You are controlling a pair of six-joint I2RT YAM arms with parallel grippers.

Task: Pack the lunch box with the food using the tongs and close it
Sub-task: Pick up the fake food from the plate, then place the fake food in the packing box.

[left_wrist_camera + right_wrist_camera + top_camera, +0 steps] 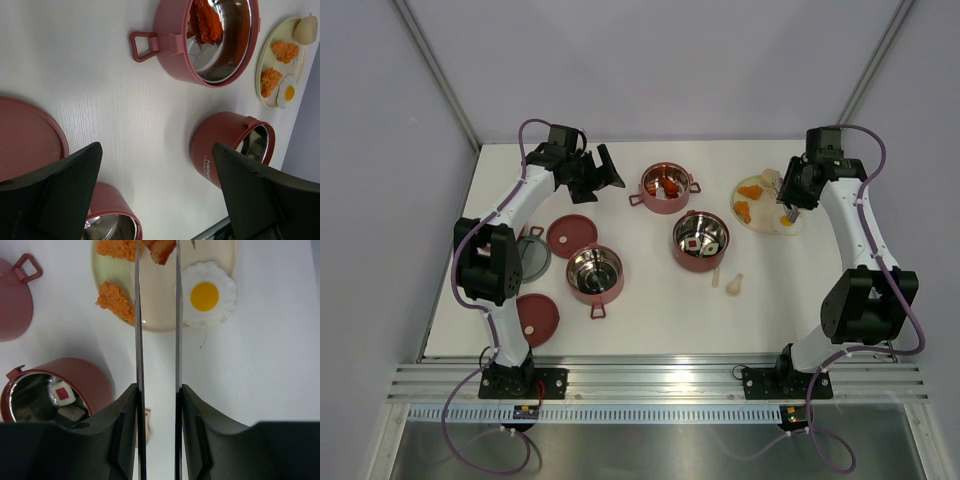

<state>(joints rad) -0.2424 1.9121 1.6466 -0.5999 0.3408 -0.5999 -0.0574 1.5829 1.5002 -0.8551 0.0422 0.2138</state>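
Note:
My right gripper [157, 390] is shut on the silver tongs [137, 330], which reach out over the cream plate [160, 315]. An orange-brown piece of food [161, 251] sits between the tong tips. A fried egg [207, 292] and orange pieces [117, 302] lie on the plate. Of the lunch box, one dark-red bowl [665, 187] holds orange food, another bowl [700, 240] holds white and dark pieces, and a third bowl [595, 272] is empty. My left gripper [600, 178] hangs open left of the bowls, holding nothing.
Two dark-red lids [572, 236] [538, 320] and a grey lid [532, 255] lie at the left of the table. A beige piece [733, 285] lies on the table near the bowl with the white pieces. The plate [765, 205] is at the far right.

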